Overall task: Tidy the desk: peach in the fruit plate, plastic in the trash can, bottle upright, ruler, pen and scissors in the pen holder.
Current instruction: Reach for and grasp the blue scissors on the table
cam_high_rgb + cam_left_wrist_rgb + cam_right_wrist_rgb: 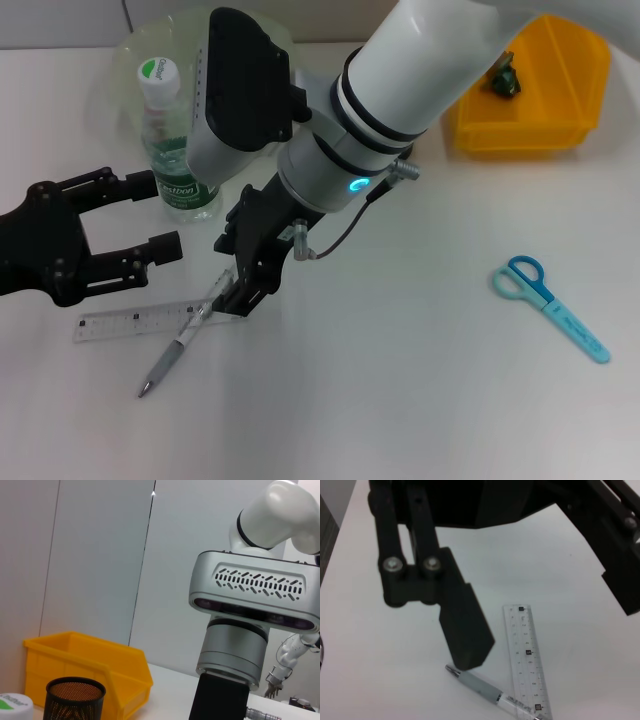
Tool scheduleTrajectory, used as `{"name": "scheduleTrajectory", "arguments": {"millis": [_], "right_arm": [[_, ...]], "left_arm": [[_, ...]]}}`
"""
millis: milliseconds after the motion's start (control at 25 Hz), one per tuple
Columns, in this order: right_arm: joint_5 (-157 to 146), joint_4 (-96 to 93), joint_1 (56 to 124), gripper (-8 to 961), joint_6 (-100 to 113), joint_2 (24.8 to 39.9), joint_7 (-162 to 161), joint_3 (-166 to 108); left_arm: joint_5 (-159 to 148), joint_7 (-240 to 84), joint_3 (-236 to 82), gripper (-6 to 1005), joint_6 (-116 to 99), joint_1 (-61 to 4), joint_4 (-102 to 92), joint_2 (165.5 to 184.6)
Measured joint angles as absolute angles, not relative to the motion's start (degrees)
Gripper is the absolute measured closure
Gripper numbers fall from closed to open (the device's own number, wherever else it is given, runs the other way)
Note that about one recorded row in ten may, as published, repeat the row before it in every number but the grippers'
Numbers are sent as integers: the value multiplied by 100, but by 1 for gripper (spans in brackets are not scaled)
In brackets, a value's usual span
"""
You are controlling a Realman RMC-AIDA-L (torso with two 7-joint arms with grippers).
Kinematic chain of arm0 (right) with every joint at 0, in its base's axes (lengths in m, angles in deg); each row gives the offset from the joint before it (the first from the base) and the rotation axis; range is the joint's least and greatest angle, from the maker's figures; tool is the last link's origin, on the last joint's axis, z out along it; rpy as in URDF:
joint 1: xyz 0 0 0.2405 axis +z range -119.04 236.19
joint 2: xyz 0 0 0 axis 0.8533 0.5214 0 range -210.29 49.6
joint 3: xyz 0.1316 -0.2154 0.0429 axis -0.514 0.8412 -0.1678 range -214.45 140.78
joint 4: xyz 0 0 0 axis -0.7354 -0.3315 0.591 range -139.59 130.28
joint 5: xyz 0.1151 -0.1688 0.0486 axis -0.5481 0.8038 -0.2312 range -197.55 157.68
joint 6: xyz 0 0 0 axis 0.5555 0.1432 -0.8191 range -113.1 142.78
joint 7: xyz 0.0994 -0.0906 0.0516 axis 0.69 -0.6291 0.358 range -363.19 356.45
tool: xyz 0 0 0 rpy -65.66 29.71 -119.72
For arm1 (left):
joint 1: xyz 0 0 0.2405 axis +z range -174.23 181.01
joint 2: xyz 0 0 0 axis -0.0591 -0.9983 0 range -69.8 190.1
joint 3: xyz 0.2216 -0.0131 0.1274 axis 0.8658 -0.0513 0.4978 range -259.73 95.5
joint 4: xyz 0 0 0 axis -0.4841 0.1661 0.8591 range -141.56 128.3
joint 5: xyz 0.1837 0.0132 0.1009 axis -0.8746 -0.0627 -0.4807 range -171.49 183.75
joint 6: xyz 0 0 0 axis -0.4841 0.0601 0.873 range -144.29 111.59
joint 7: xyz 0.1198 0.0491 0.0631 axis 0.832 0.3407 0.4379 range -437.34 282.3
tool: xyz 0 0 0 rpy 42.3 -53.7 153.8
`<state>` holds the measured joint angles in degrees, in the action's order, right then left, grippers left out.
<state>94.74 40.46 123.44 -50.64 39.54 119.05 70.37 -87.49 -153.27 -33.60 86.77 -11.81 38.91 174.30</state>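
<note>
Right gripper (243, 292): reaches in from one o'clock, fingers spread wide, hanging just above the pen's upper end and the ruler's near end.
Pen (178, 346): lies slantwise on the desk (400, 400), tip toward seven o'clock, its upper end crossing the ruler.
Ruler (130, 323): clear, flat, at eight o'clock.
Left gripper (150, 215): at nine o'clock, jaws apart, holding nothing, just beside the bottle.
Bottle (172, 150): upright at eleven o'clock.
Scissors (548, 305): blue, at three o'clock, well apart.
Yellow bin (530, 100): at one o'clock.
</note>
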Motion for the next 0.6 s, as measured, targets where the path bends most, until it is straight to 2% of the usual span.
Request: {"name": "scheduleTrajectory", "arguments": {"millis": [200,400,600], "right_arm": [[9474,4183,12213,255,-5057,3954,11975,6981],[10102,5200,11654,255,-5460,3898,12712,6623],[11298,6143,11263,254,-6464,3909,13659,5821]], "left_arm": [[-8742,-15325,-3361,212,8673,-1181,3890,17432],[-8740,-15322,-3360,211,8679,-1176,3890,17432],[-8731,-15320,-3360,211,8680,-1180,3890,17431]]}}
